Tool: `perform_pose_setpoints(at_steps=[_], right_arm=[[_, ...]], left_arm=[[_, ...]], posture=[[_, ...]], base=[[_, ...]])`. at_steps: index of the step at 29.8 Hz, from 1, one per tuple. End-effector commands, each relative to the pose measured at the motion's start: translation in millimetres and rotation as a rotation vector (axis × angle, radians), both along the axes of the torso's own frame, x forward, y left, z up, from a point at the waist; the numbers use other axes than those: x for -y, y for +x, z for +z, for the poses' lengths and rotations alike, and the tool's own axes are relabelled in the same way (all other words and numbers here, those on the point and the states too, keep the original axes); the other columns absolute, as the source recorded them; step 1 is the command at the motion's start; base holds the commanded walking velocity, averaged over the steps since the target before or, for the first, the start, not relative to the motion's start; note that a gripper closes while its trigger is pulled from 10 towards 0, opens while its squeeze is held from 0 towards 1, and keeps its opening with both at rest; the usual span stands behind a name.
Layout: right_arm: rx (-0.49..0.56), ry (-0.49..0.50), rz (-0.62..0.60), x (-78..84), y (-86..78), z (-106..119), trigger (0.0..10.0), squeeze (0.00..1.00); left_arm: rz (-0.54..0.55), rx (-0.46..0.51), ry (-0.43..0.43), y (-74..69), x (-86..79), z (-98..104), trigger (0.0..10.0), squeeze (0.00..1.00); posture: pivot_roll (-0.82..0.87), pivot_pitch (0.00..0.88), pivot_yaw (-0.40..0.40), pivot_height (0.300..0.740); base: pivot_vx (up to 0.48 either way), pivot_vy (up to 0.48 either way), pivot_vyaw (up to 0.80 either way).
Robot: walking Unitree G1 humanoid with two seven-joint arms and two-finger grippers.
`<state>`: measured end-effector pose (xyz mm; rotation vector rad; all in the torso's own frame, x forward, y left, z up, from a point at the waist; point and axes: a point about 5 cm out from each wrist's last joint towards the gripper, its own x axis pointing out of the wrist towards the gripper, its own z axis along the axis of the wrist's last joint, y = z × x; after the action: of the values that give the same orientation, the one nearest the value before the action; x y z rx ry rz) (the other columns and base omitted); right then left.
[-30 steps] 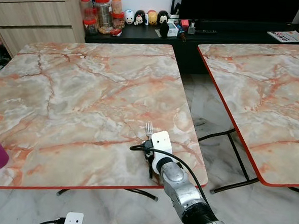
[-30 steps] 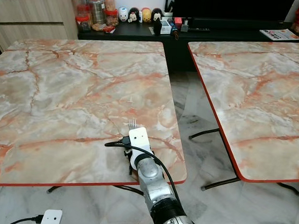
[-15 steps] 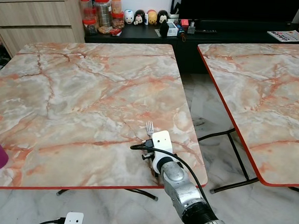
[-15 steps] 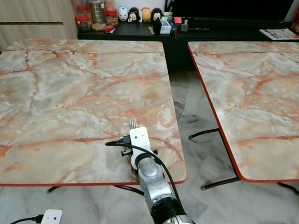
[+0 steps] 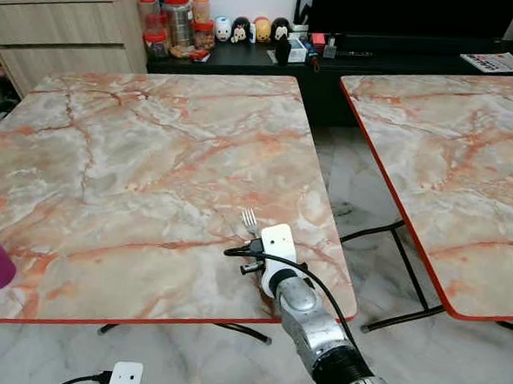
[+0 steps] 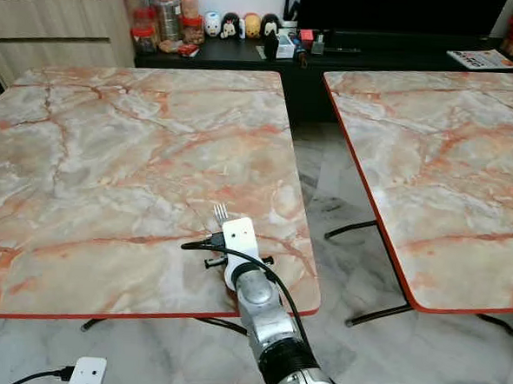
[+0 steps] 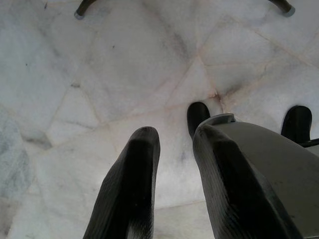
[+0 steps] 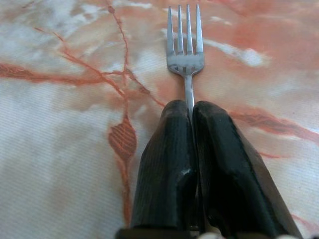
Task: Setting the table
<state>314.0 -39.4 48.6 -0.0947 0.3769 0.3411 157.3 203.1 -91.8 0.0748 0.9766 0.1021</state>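
Between right gripper [image 8: 192,124] fingers, fork [image 8: 185,59]

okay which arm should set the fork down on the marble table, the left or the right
The right. The right gripper is already shut on the fork, held low over the near edge of the marble table. The left gripper hangs open, pointing at the floor, holding nothing.
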Motion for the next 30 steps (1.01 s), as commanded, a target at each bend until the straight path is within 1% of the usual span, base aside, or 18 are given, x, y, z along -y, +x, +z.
perform_pose_setpoints(at_steps=[1, 6, 8, 10, 11, 12, 13, 18, 24, 26, 28, 30], right_arm=[[0.006, 0.058, 0.047, -30.3, 1.8, 14, 0.0, 0.00], [0.065, 0.022, 0.063, -30.1, 4.4, 19, 0.0, 0.00], [0.085, 0.035, 0.060, -30.5, 5.8, 23, 0.0, 0.00], [0.153, 0.047, 0.066, -31.7, 8.5, 33, 0.0, 0.00], [0.153, 0.047, 0.066, -31.7, 8.5, 33, 0.0, 0.00], [0.202, 0.056, 0.060, -31.3, 10.3, 40, 10.0, 0.00], [0.232, 0.059, 0.053, -30.8, 11.5, 44, 10.0, 0.00], [0.272, 0.091, 0.042, -30.5, 13.0, 51, 10.0, 0.00], [0.375, 0.106, 0.044, -28.5, 14.0, 63, 10.0, 0.00], [0.415, 0.117, 0.032, -23.9, 14.0, 66, 10.0, 0.00], [0.428, 0.127, 0.026, -21.7, 14.1, 68, 10.0, 0.00], [0.459, 0.130, 0.023, -17.8, 14.1, 71, 10.0, 0.00]], left_arm=[[0.005, -0.015, 0.005, -2.0, -4.2, 0, 10.0, 0.00], [0.001, -0.015, 0.007, -2.1, -4.8, 0, 10.0, 0.00], [-0.001, -0.015, 0.009, -2.1, -4.9, 0, 10.0, 0.00], [-0.002, -0.015, 0.011, -2.4, -5.3, 0, 10.0, 0.00], [-0.002, -0.015, 0.011, -2.4, -5.3, 0, 10.0, 0.00], [-0.004, -0.015, 0.012, -2.4, -5.5, 0, 10.0, 0.00], [-0.005, -0.015, 0.013, -2.4, -5.6, 0, 10.0, 0.00], [-0.007, -0.014, 0.014, -2.2, -5.2, 0, 10.0, 0.00], [-0.006, -0.009, 0.023, -1.0, -5.3, 0, 10.0, 0.00], [-0.007, -0.004, 0.036, -0.2, -5.6, 1, 10.0, 0.00], [-0.011, -0.001, 0.039, 0.4, -5.1, 1, 10.0, 0.00], [-0.014, 0.003, 0.041, 0.6, -3.7, 1, 10.0, 0.00]], posture=[[0.04, 0.028, 0.023, 0.740], [0.04, 0.021, 0.023, 0.740], [0.04, 0.018, 0.025, 0.740], [0.04, 0.014, 0.026, 0.740], [0.04, 0.014, 0.026, 0.740], [0.04, 0.013, 0.026, 0.740], [0.04, 0.013, 0.026, 0.740], [0.04, 0.011, 0.027, 0.740], [0.04, 0.018, 0.026, 0.740], [0.04, 0.021, 0.025, 0.740], [0.03, 0.027, 0.023, 0.740], [0.03, 0.030, 0.021, 0.740]], base=[[0.000, 0.000, 0.00], [0.000, 0.000, 0.00], [0.000, 0.000, 0.00], [0.000, 0.000, 0.00], [0.000, 0.000, 0.00], [0.000, 0.000, 0.00], [0.000, 0.000, 0.00], [0.000, 0.000, 0.00], [0.000, 0.000, 0.00], [0.000, 0.000, 0.00], [0.000, 0.000, 0.00], [0.000, -0.274, 0.00]])
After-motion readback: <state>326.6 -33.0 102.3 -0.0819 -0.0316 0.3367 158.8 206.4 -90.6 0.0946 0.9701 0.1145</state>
